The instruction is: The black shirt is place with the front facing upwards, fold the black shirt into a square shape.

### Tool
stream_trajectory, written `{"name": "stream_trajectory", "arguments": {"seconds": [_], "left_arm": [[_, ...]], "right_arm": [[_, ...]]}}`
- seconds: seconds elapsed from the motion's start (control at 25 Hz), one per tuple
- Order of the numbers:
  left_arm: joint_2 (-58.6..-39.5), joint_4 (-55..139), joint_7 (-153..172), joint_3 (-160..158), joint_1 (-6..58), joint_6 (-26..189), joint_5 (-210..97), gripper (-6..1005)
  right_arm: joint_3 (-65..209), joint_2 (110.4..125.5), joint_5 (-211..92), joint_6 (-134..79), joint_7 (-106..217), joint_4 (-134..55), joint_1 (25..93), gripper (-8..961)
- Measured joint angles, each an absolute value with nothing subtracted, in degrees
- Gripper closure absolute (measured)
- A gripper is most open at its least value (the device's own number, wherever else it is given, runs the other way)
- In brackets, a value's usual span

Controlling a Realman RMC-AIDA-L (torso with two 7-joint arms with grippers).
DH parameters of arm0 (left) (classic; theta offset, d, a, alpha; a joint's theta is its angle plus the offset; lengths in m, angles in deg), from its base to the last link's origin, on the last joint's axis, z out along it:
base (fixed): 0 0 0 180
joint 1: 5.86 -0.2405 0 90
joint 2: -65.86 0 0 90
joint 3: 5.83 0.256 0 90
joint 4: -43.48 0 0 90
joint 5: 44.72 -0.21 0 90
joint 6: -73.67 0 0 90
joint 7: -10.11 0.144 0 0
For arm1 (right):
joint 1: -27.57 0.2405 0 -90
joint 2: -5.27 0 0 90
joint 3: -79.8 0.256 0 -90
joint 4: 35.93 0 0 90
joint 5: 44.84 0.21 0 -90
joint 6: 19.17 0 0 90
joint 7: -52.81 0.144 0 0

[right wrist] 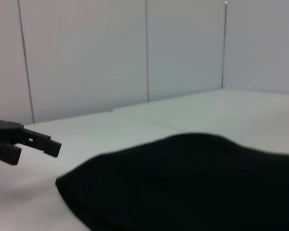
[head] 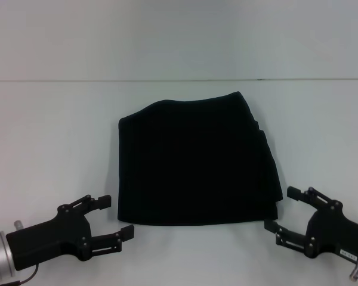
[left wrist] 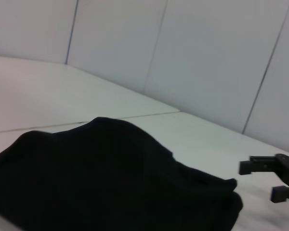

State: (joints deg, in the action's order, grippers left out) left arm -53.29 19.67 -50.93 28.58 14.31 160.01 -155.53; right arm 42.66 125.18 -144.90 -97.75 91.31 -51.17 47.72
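Nearest to our head camera, we are keeping both grippers low over the white table (head: 53, 137), one at each near corner of the black shirt (head: 194, 161). Our left gripper (head: 116, 215) is sitting just off the shirt's near left corner with its fingers spread wide and holding nothing. Our right gripper (head: 283, 208) is sitting just beside the near right corner, likewise spread wide and empty, its far finger close to the cloth's edge, though we cannot tell if it is touching. We are seeing the shirt lying folded into a roughly square block in the middle of the table, its layered edges stacking along the right side and its far edge bulging a little. Across the shirt, each wrist camera is showing us the other arm's gripper, fingers parted, beyond the dark cloth.
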Motion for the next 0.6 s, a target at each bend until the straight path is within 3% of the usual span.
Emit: {"name": "stream_trajectory", "arguments": {"seconds": [0.6], "left_arm": [[-53.08, 19.7, -51.2, 28.2, 15.0, 157.8, -155.3, 47]], "right_arm": [[44.2, 125.2, -144.7, -97.4, 90.2, -50.5, 47.7, 54]]}}
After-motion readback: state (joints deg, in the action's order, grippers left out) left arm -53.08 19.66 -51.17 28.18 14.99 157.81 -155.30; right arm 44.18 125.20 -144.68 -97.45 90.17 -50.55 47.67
